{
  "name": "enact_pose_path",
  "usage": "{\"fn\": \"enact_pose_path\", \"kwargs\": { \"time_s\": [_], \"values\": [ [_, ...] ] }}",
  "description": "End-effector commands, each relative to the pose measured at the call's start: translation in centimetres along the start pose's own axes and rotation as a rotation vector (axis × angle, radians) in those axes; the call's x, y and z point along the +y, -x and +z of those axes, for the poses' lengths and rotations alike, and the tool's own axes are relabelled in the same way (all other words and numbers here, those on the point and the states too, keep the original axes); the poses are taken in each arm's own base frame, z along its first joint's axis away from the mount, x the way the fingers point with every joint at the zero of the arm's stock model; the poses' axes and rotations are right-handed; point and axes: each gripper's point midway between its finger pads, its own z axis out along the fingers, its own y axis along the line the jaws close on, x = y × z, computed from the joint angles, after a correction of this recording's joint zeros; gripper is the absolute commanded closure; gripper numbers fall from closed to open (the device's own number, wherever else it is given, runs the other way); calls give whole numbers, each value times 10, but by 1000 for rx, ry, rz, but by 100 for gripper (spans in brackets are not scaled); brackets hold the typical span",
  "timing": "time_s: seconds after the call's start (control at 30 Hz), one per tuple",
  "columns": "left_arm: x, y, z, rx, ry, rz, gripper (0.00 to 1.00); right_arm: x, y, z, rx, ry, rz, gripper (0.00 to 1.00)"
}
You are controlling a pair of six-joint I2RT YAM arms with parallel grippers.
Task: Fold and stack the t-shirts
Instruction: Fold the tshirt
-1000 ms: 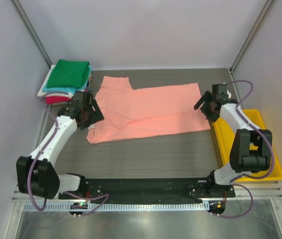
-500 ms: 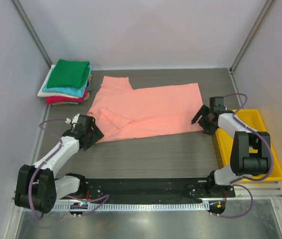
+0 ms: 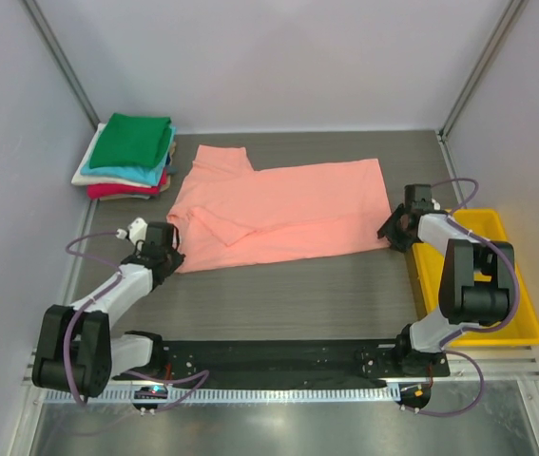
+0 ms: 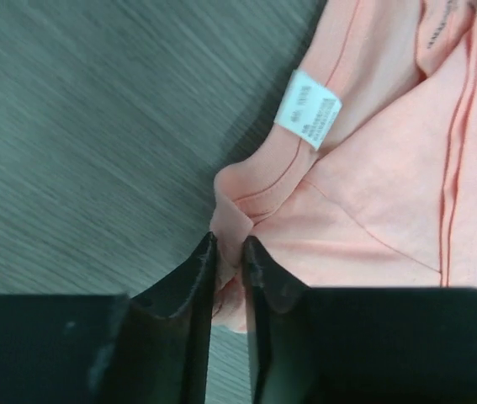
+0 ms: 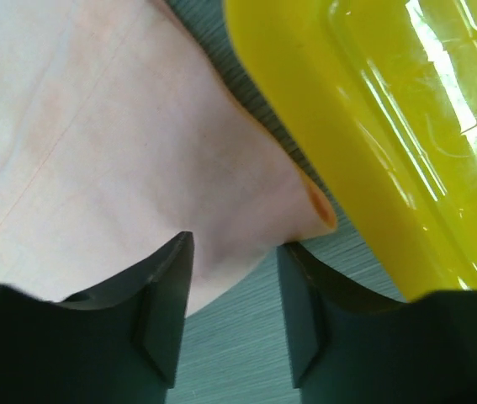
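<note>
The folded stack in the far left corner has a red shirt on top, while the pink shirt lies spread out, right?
Not quite. The top external view shows a green shirt on top of the folded stack; the pink shirt does lie spread out.

The left arm (image 3: 107,290), at the lower left of the overhead view, and the right arm (image 3: 459,256), at the lower right, are both made of white link shells with bulky black joint housings. They share a black base rail (image 3: 269,356), and a thin purple-grey cable (image 3: 448,180) runs beside each. The left gripper (image 4: 230,246) has glossy black fingers (image 4: 179,295) tapering to narrow tips, while the right gripper (image 5: 234,252) has dark, flat-faced, angular fingers (image 5: 162,295).
</note>
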Motion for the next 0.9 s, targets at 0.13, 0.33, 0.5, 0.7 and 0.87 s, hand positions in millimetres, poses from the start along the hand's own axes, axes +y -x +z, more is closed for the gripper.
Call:
{"fn": "enact_pose_path", "kwargs": {
  "time_s": [0.13,0.33,0.5,0.7,0.87],
  "values": [
    [-8,47,-16,-170,-30,-74,100,-15,10,8,-52,-62,14,82],
    [13,56,-36,-167,20,-124,100,-11,1,-3,-30,-19,23,99],
    [23,67,-58,-182,7,-170,100,-18,-11,-25,-32,-14,39,99],
    [36,55,-82,-142,4,-189,90,-20,-37,-52,3,49,73,99],
    [39,59,-110,-125,1,-164,25,-16,-45,-87,-7,114,77,56]
  ]
}}
